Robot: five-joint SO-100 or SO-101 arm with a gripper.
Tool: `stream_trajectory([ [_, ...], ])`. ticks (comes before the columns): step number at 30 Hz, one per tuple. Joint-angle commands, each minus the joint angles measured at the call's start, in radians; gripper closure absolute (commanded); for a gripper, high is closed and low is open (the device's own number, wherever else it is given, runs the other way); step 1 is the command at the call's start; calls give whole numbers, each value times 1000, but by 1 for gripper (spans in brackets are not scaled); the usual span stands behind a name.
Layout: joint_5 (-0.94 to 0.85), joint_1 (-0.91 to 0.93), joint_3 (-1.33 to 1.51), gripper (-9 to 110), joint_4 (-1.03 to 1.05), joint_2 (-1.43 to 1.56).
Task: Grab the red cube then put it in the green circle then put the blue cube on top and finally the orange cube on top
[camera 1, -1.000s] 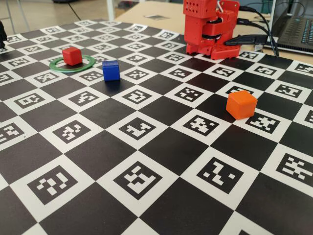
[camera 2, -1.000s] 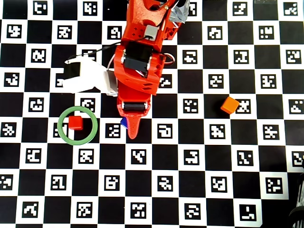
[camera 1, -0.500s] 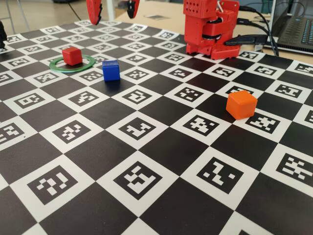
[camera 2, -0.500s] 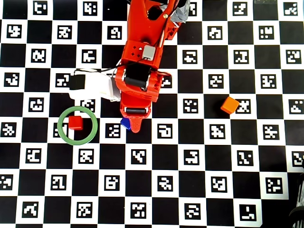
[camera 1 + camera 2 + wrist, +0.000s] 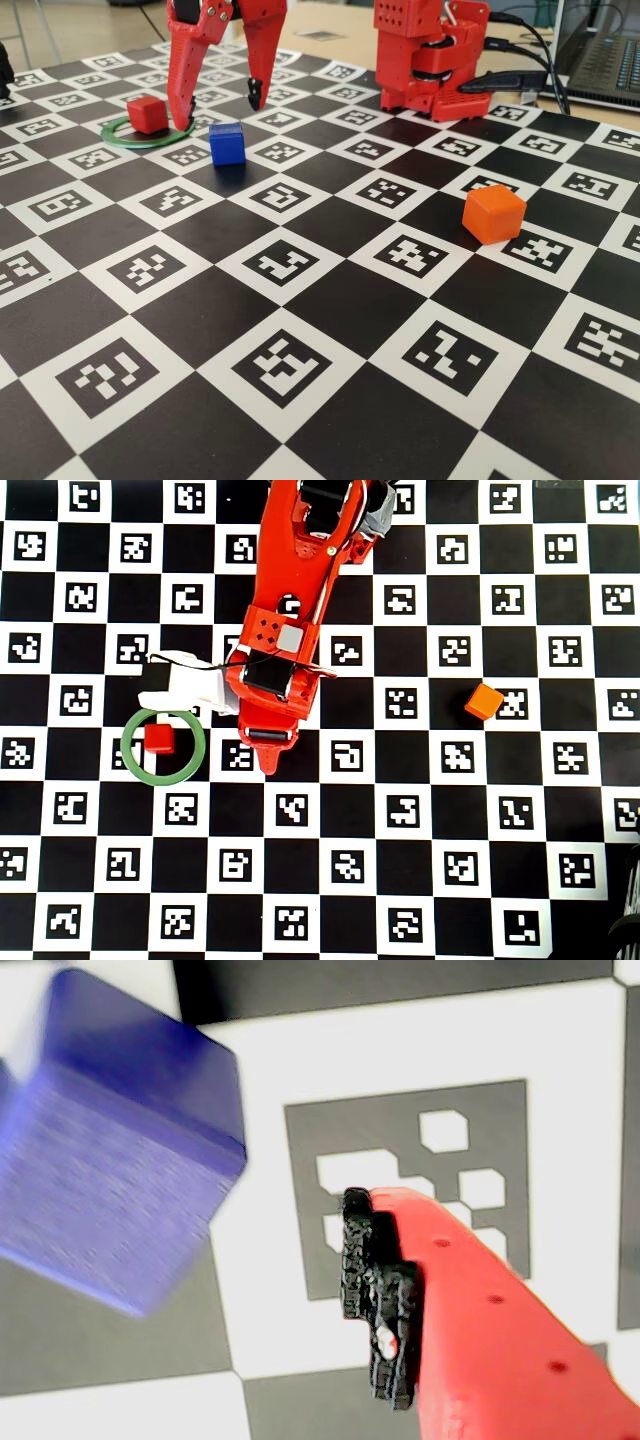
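The red cube (image 5: 147,114) sits inside the green circle (image 5: 135,144) at the far left of the board. The blue cube (image 5: 227,143) stands just right of the ring. My gripper (image 5: 221,115) hangs open right behind and above it, one red finger on each side and nothing between them. In the wrist view the blue cube (image 5: 110,1150) fills the upper left, and one black-padded finger (image 5: 380,1300) shows beside it, apart from it. From overhead the arm hides the blue cube; the red cube (image 5: 158,738) and green circle (image 5: 160,781) show. The orange cube (image 5: 494,213) lies alone at the right.
The arm's red base (image 5: 430,55) stands at the back of the checkered marker board (image 5: 300,330), with cables and a laptop (image 5: 605,55) behind it at the right. A white camera block (image 5: 180,680) rides beside the wrist, above the ring.
The open gripper has come down into the fixed view toward the blue cube. From overhead the arm has stretched forward and now covers the blue cube. The cubes have not moved.
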Motion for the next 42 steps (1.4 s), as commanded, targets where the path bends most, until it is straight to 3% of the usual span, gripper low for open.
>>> stream_trajectory([
  [1, 11, 8, 6, 58, -31, 11],
  [15, 32, 8, 58, 58, -140, -54],
  [42, 123, -21, 48, 58, -152, -54],
])
